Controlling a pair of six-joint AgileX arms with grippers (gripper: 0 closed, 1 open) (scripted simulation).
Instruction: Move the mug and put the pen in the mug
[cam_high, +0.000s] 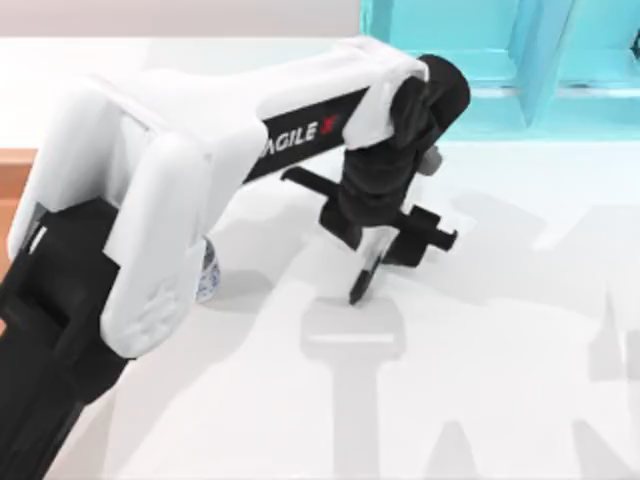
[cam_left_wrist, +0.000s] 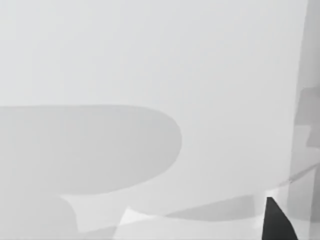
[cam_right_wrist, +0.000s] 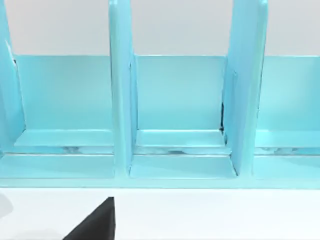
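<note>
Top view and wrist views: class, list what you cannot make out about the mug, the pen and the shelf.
- Small white ceramic mug with blue pattern: top view, mostly hidden under the left arm's white casing; its opening cannot be seen.
- Slim black pen: top view, its upper end is hidden inside the left pincer.
- Turquoise partitioned shelf: right wrist view, cut off at both side edges, so the compartment count is unknown.

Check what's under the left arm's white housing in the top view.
A sliver of the small white blue-floral ceramic mug peeks out beside the housing on the white table. The rest is covered.
</note>
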